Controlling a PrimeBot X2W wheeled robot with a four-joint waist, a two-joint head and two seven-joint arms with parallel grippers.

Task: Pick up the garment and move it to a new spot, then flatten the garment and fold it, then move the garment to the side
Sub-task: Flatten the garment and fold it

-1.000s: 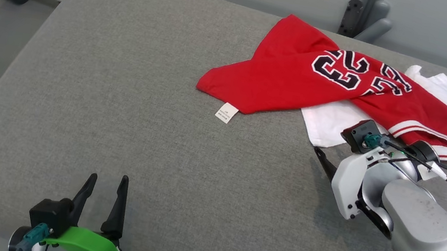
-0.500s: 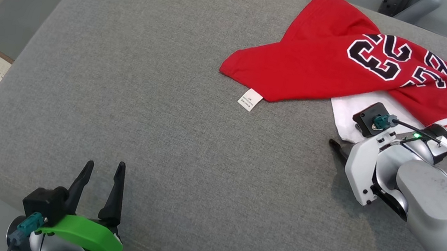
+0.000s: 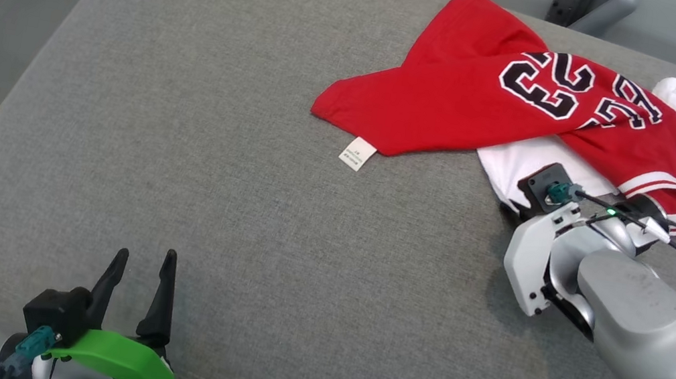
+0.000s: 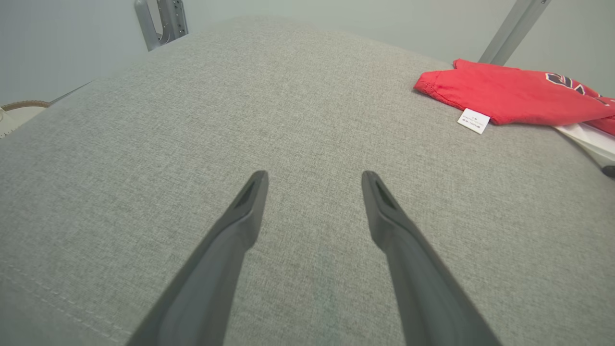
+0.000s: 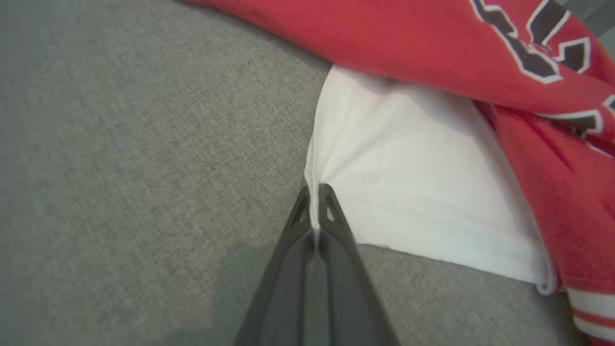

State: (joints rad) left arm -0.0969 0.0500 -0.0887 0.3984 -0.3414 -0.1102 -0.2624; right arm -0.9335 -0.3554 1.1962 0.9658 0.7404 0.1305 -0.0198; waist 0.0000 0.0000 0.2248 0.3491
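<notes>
One pincer grips: the right pincer (image 5: 314,192) clamps the white edge of the red-and-white numbered jersey (image 3: 460,100), which stretches away to the upper right. The left pincer (image 3: 145,252) gapes wide, lower left.

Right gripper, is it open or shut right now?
Shut. In the right wrist view the right gripper has its fingertips together, pinching the edge of the white fabric, which puckers at the pinch.

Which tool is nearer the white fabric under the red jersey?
Right. The right tool is shut on the edge of the white fabric; the left tool stands open over bare grey cushion, well to the left of it.
</notes>
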